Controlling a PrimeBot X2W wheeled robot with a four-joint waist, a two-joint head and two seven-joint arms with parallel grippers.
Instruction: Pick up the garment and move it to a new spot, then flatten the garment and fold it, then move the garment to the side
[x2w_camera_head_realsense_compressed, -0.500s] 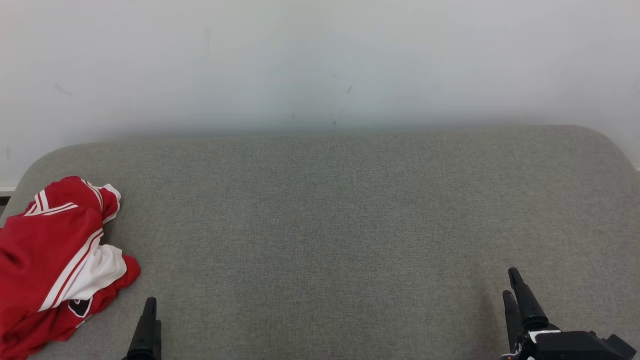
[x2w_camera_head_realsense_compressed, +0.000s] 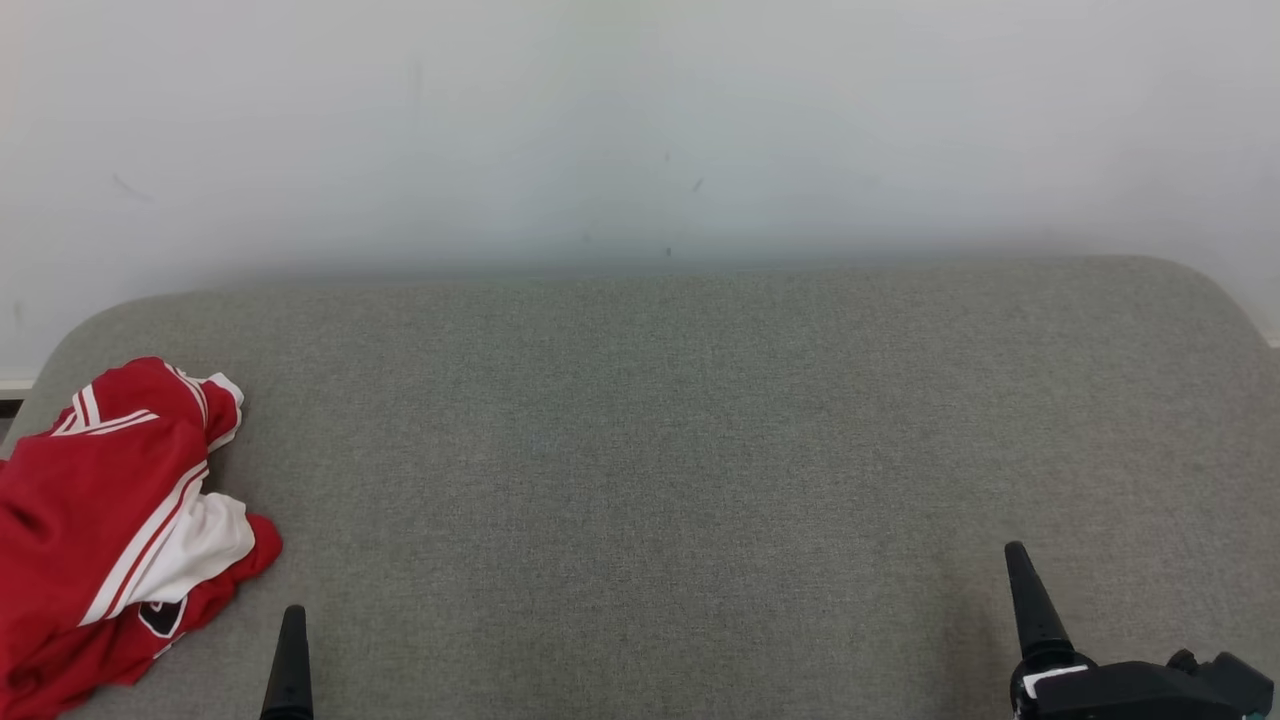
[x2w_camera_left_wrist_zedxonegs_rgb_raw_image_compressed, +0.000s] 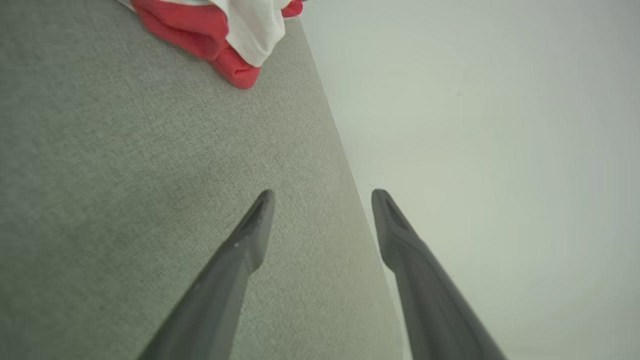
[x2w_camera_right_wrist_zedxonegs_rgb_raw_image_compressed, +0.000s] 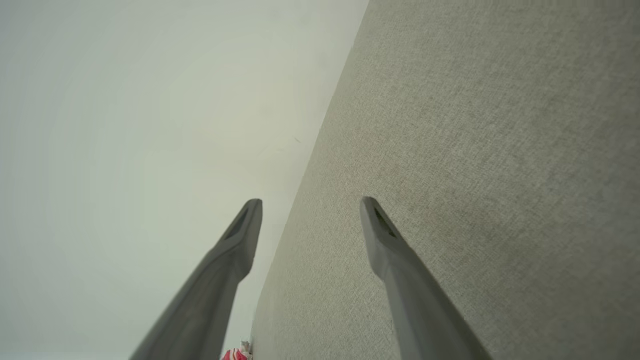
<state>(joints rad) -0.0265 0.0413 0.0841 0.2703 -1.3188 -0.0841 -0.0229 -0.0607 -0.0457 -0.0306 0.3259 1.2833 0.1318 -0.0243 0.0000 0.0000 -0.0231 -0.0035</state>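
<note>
Grey fabric cushion (x2w_camera_head_realsense_compressed: 700, 450) is being backed by a plain pale wall (x2w_camera_head_realsense_compressed: 640, 120), so a pretty bare setup. The red and white garment (x2w_camera_head_realsense_compressed: 100, 520) is being left bunched up at the cushion's left edge, partly cut off by the head view. The left gripper (x2w_camera_left_wrist_zedxonegs_rgb_raw_image_compressed: 324, 192) is being held with its fingers spread wide and empty, near the garment but not touching it. The right gripper (x2w_camera_right_wrist_zedxonegs_rgb_raw_image_compressed: 311, 201) is being held wide and empty too, well apart at the lower right.
</note>
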